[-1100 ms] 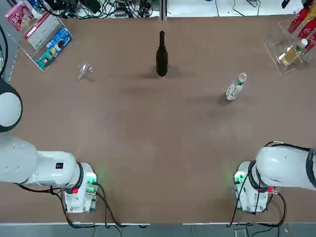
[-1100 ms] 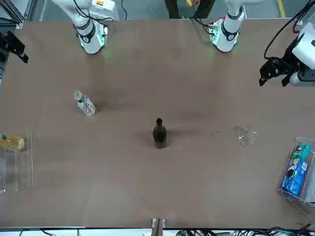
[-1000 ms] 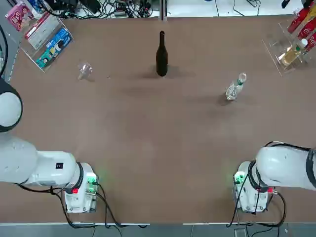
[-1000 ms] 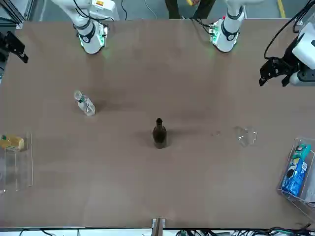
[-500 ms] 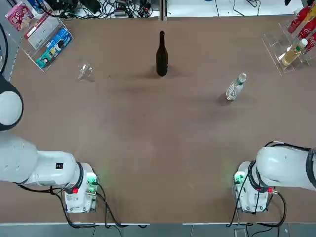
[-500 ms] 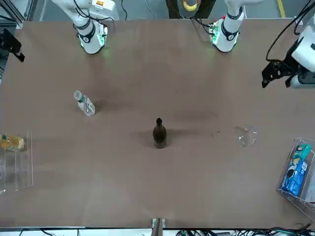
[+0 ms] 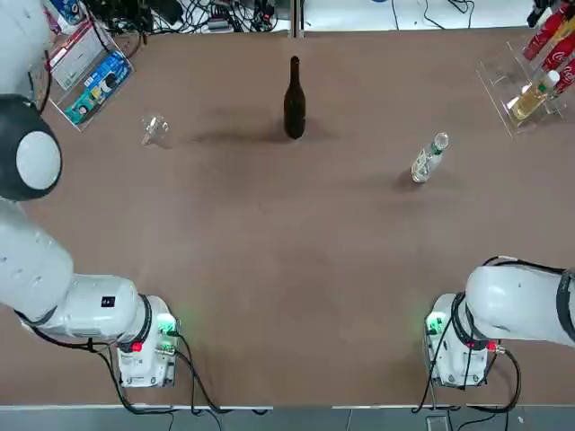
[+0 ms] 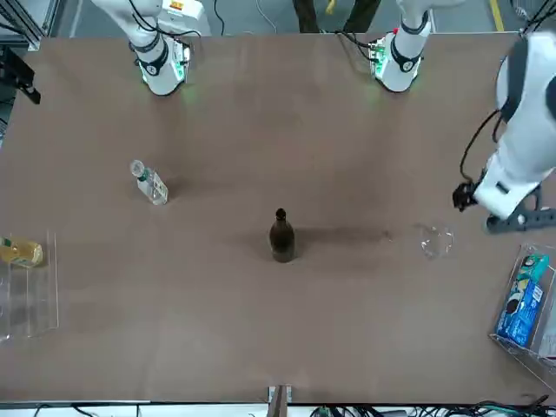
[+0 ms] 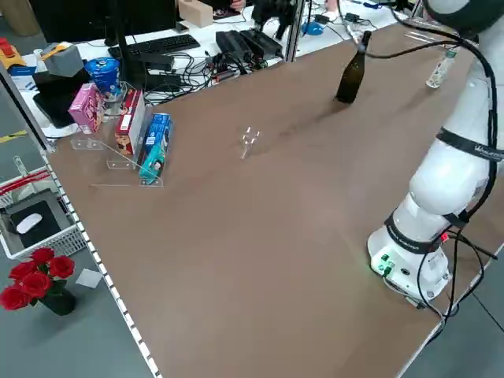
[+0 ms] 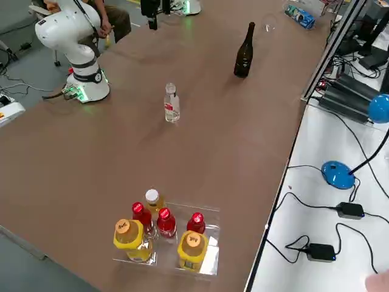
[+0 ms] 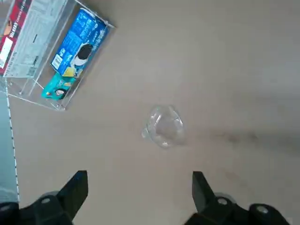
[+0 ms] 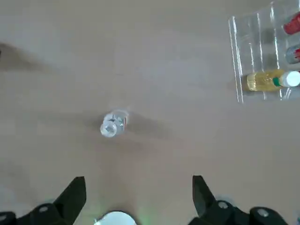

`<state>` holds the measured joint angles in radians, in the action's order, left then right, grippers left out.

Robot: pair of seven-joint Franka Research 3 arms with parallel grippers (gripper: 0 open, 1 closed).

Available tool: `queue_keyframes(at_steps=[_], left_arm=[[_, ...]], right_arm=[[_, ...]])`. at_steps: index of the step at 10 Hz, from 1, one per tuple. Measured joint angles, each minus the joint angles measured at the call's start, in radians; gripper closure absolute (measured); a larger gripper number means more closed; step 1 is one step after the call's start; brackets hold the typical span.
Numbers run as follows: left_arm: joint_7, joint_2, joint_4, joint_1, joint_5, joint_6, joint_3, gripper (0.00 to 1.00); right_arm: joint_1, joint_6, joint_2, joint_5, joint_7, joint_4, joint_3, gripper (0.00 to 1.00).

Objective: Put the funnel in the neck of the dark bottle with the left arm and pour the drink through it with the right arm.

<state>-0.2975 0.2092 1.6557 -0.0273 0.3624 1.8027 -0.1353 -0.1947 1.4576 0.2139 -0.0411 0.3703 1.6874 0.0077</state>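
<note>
The clear funnel [image 7: 154, 128] lies on the brown table at the far left, also seen as funnel [image 8: 433, 240]. My left gripper [image 11: 138, 192] hangs open well above the table, with the funnel [image 11: 164, 126] in sight between its fingers and nothing held. The dark bottle [image 7: 294, 103] stands upright at the far middle. The drink [image 7: 429, 159], a small clear bottle with a pale cap, stands upright to the right. My right gripper [image 12: 138, 197] hovers open high over the table, looking down on the drink [image 12: 111, 124].
A clear tray of snack boxes [image 7: 85, 72] sits at the far left corner, close to the funnel. A clear rack [image 7: 530, 81] with red cola bottles and a yellowish bottle stands at the far right. Cables run along the far edge. Both arm bases sit at the near edge.
My left arm has swung out toward the far left of the table and now hangs near the funnel. The right arm has shifted a little and all objects have stayed put.
</note>
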Motion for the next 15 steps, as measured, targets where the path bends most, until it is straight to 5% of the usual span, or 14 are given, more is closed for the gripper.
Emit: queue_keyframes(at_steps=[6,11,13,15], left_arm=[[-0.439,0.257,0.081,-0.004,0.373,0.126,-0.02,0.02],[-0.603,0.3,0.173,0.003,0.405,0.125,-0.02,0.07],[-0.616,0.301,0.199,0.004,0.405,0.125,-0.019,0.33],[-0.619,0.302,0.204,0.006,0.405,0.125,-0.019,0.48]], right_arm=[[-0.013,0.15,-0.005,-0.253,0.651,0.261,-0.233,0.0],[-0.048,0.222,-0.024,-0.488,1.222,0.47,-0.312,0.0],[-0.052,0.23,-0.123,-0.598,1.497,0.509,-0.319,0.0],[-0.052,0.228,-0.274,-0.71,1.777,0.513,-0.319,0.0]])
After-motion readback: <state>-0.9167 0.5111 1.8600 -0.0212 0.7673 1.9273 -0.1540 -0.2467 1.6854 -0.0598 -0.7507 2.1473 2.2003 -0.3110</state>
